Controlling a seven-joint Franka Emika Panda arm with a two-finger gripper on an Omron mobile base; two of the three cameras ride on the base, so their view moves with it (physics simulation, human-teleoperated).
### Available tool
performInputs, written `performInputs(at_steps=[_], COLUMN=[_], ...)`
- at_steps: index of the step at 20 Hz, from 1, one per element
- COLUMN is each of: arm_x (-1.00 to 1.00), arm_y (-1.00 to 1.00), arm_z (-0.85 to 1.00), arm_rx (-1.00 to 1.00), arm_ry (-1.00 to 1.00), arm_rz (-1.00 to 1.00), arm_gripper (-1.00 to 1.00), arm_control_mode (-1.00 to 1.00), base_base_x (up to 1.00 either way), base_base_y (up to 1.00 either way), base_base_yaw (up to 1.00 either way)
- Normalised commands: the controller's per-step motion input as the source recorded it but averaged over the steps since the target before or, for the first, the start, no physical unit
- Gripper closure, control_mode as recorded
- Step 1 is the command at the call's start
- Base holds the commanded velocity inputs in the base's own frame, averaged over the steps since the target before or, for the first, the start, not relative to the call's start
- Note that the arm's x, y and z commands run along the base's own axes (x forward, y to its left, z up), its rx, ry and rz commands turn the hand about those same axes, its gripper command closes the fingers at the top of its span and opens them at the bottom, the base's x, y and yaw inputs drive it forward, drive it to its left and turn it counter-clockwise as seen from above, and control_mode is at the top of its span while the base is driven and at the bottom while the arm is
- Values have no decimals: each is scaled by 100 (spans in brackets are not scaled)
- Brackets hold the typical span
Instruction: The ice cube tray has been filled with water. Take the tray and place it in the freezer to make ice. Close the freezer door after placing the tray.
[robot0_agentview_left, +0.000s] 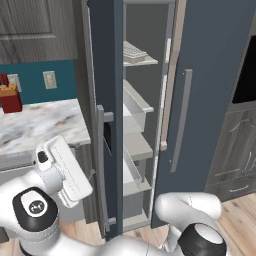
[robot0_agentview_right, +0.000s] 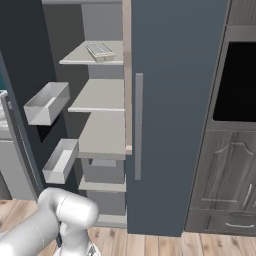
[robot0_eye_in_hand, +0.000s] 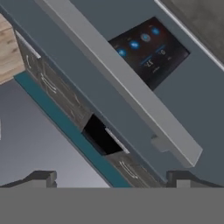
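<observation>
The ice cube tray (robot0_agentview_left: 134, 52) (robot0_agentview_right: 100, 50) lies flat on the top white shelf inside the freezer (robot0_agentview_right: 102, 95). The freezer door (robot0_agentview_left: 106, 100) stands swung open, its two white bins (robot0_agentview_right: 47, 102) facing the shelves. My gripper (robot0_eye_in_hand: 111, 179) is open and holds nothing. It faces the door's outer side, close to the long silver handle (robot0_eye_in_hand: 122, 87) and the black panel with blue lights (robot0_eye_in_hand: 148, 50). In the left base view my hand sits left of the door handle (robot0_agentview_left: 101, 165), at about mid height.
The plain slate-blue fridge door (robot0_agentview_left: 210, 75) stays closed to the right of the freezer. A marble counter (robot0_agentview_left: 40, 125) with a red holder (robot0_agentview_left: 11, 97) is on the left. A black oven (robot0_agentview_right: 235, 82) and grey cabinets (robot0_agentview_right: 225, 175) stand on the right.
</observation>
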Motion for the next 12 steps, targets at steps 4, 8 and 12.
performInputs(at_steps=[4,8,12], arm_x=[39,42,41], arm_y=[-1,-2,-1], arm_z=[-26,-22,-15], arm_rx=[-8,-4,-1], arm_ry=[4,5,6], arm_rz=[-2,-2,-2], arm_gripper=[-100,-100,-100], arm_control_mode=[-100,-100,-100], base_base_x=[0,0,0], base_base_y=[0,0,0], base_base_yaw=[0,0,0])
